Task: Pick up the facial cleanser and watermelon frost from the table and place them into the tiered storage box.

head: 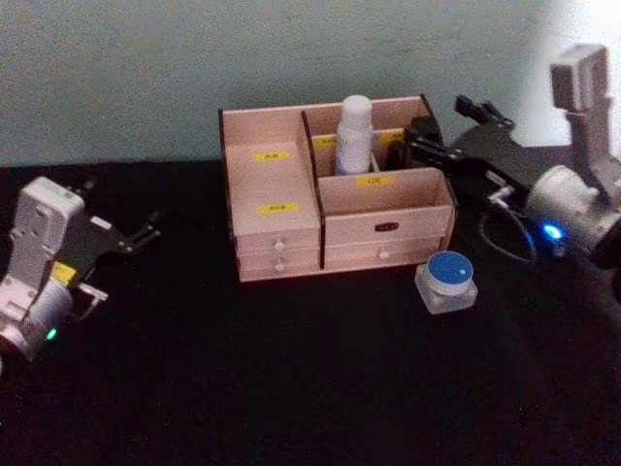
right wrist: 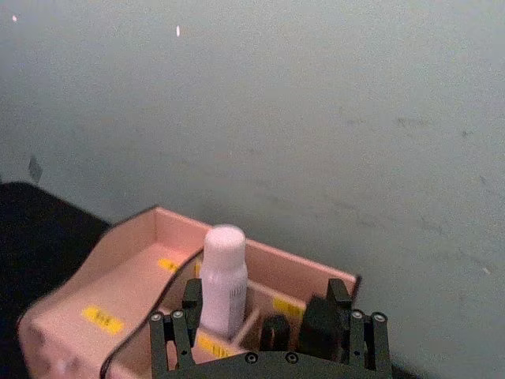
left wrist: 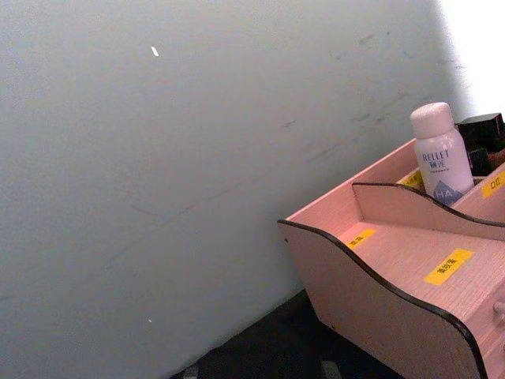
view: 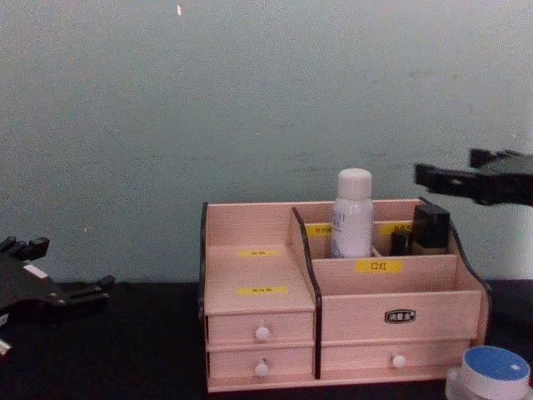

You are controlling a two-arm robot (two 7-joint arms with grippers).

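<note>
The facial cleanser (head: 355, 131) stands upright in a back compartment of the tiered storage box (head: 281, 184), its white cap rising above the rim (view: 353, 214). The watermelon frost (head: 447, 280), a squat jar with a blue lid, sits on the black table just off the box's front right corner (view: 495, 371). My right gripper (head: 425, 148) hovers open and empty above the box's back right corner (view: 426, 176). In the right wrist view, the cleanser (right wrist: 223, 276) stands beyond the gripper's (right wrist: 264, 314) spread fingers. My left gripper (head: 139, 234) rests open at the far left, well away from the box.
A small black bottle (view: 429, 229) stands in the box's back right compartment, right of the cleanser. A pale wall runs close behind the box. Two rows of drawers with white knobs (view: 262, 333) face me. Bare black table lies in front and to the left.
</note>
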